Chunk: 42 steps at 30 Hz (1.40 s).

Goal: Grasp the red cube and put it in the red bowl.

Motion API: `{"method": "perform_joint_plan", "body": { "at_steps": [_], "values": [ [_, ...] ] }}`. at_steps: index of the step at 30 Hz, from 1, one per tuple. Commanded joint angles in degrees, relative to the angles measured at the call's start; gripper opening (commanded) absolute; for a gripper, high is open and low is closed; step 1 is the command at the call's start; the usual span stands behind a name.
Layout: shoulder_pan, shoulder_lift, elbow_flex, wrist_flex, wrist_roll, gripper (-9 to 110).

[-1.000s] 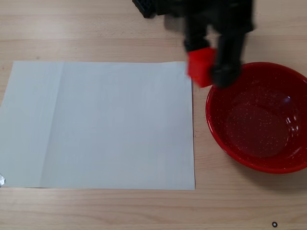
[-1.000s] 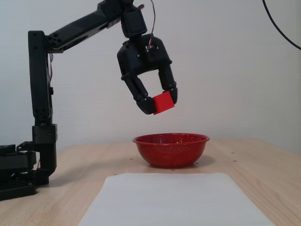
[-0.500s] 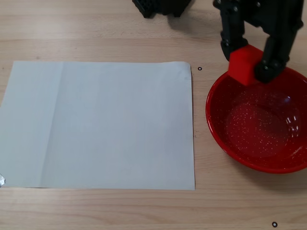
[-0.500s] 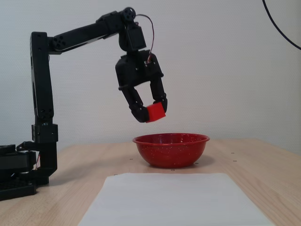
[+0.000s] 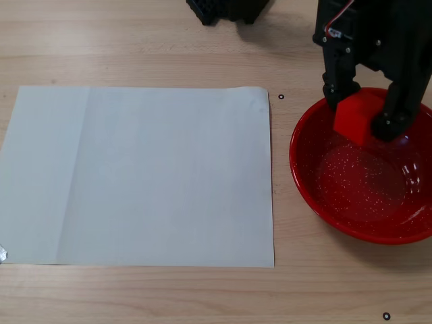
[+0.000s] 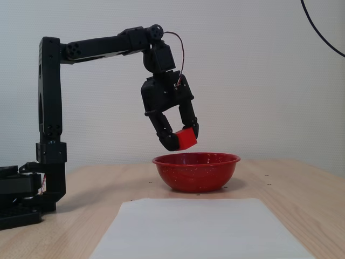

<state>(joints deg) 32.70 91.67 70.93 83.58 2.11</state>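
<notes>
My black two-finger claw [image 6: 184, 141] is clamped on the small bright red solid cube [image 6: 187, 138]; one finger presses on each of two opposite faces, and the cube hangs between my fingertips, touching nothing else.

The relation that matters now is where the large round glossy red bowl with white speckles inside [image 6: 196, 171] lies from my claw. In a fixed view from the side, the bowl is directly below me, and a little more of it lies to the right of my claw than to the left. The cube is just above the rim [image 6: 161, 159] with a small gap of air, so it is not yet inside. The cube is tilted, with one corner pointing down. It has no long axis, so I judge the direction of falling is not important.

In a fixed view from above, my claw [image 5: 364, 118] and the cube [image 5: 359, 116] are over the upper-left part of the bowl [image 5: 317, 192], inside the rim line but near the edge, not over the middle. This view cannot show my height; the side view cannot show this depth.

I think a release here could land on the sloped wall. The white sheet of paper [image 5: 142, 175] lies well apart to the left, empty.
</notes>
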Motion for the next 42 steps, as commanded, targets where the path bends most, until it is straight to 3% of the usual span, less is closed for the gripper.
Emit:
{"method": "perform_joint_plan", "body": {
  "at_steps": [1, 7, 22, 25, 42],
  "values": [
    [0.1, 3.0, -3.6, -0.2, -1.9, 39],
    [-0.5, 3.2, -9.2, 4.7, -3.3, 39],
    [-12.1, 14.7, -10.8, 11.9, -0.9, 9],
    [-15.7, 19.0, -6.2, 10.1, -1.1, 0],
    [-30.4, 48.3, 38.1, -9.3, -3.4, 0]
  ]
}}
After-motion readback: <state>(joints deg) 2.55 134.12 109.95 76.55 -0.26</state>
